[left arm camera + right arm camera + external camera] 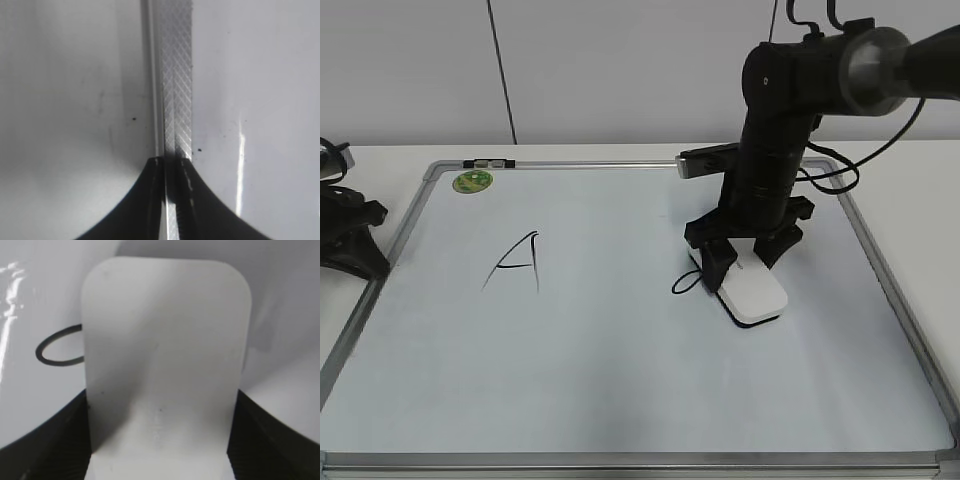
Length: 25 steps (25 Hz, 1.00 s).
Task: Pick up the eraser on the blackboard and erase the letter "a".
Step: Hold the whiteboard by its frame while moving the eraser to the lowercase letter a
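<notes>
The white eraser [752, 290] lies flat on the whiteboard [620, 360], right of centre. My right gripper [742, 258] is shut on it, one finger on each long side; the right wrist view shows the eraser [165, 355] filling the space between the fingers [160, 407]. The small letter "a" [685, 284] is partly under the eraser's left edge; only a black loop [55, 347] shows. My left gripper [355, 240] rests at the board's left edge, shut and empty [172, 162] over the silver frame [175, 75].
A tall capital "A" [515, 262] is drawn on the board's left half. A round green sticker [473, 181] sits at the far left corner. The white table [920, 170] surrounds the board.
</notes>
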### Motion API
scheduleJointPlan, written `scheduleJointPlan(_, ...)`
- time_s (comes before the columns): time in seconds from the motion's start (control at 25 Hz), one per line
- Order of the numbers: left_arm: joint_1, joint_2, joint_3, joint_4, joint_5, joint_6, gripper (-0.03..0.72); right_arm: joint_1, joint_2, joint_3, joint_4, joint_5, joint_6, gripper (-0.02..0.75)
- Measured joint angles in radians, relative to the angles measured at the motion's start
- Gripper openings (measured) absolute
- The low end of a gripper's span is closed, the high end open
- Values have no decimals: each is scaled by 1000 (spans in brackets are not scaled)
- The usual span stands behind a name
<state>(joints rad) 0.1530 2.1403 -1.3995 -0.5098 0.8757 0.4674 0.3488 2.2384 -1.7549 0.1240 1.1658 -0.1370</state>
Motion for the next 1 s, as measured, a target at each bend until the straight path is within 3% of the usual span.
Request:
scheduleJointPlan(0.32, 0, 0, 0, 0, 0, 0, 34, 25, 38, -64, -41, 39, -2, 540)
scheduleJointPlan(0.76, 0, 0, 0, 0, 0, 0, 34, 188, 59, -84, -73, 41, -22, 540)
scheduleJointPlan(1.0, 0, 0, 0, 2, 0, 0, 34, 203, 61, -85, -83, 45, -20, 540)
